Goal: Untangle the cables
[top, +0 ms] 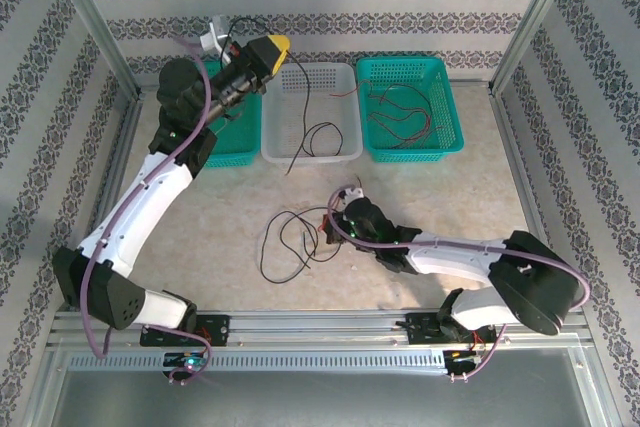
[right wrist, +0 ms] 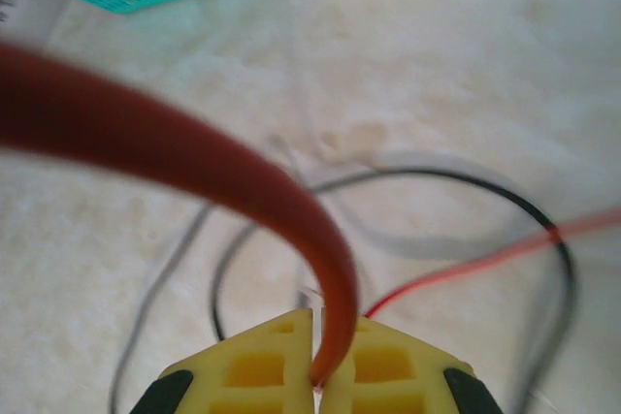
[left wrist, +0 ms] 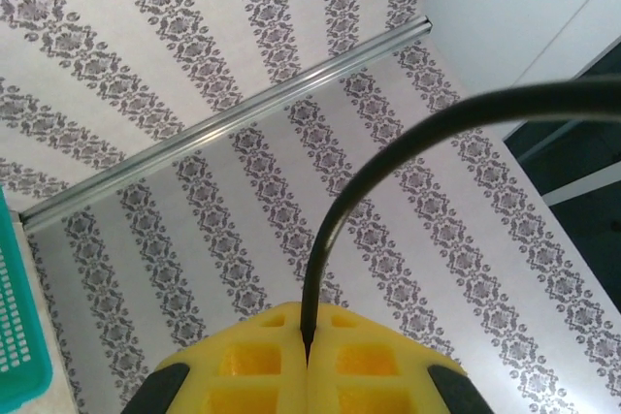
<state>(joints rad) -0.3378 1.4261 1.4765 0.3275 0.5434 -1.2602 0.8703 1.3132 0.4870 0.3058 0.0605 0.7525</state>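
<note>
Perforated white plastic basket [top: 335,156], matt mottled tabletop [top: 480,197], smooth red cable [right wrist: 194,157] sheath.

- A black cable [left wrist: 335,210], thin and smooth, rises from the closed tips of the left gripper [left wrist: 309,332] and arcs to the right; it is held up in the air at the far left
- A red cable [right wrist: 194,157] curves up and leftward out of the closed right gripper [right wrist: 316,336]
- A loose tangle [top: 290,237] of black loops and red strands lies on the table [top: 230,197], just left of the right gripper
- A black wire [top: 322,137] loops inside the white basket [top: 310,158]; its tail trails over the near rim
- Red and black strands [top: 400,115] lie curled in the right green basket [top: 415,154]
</note>
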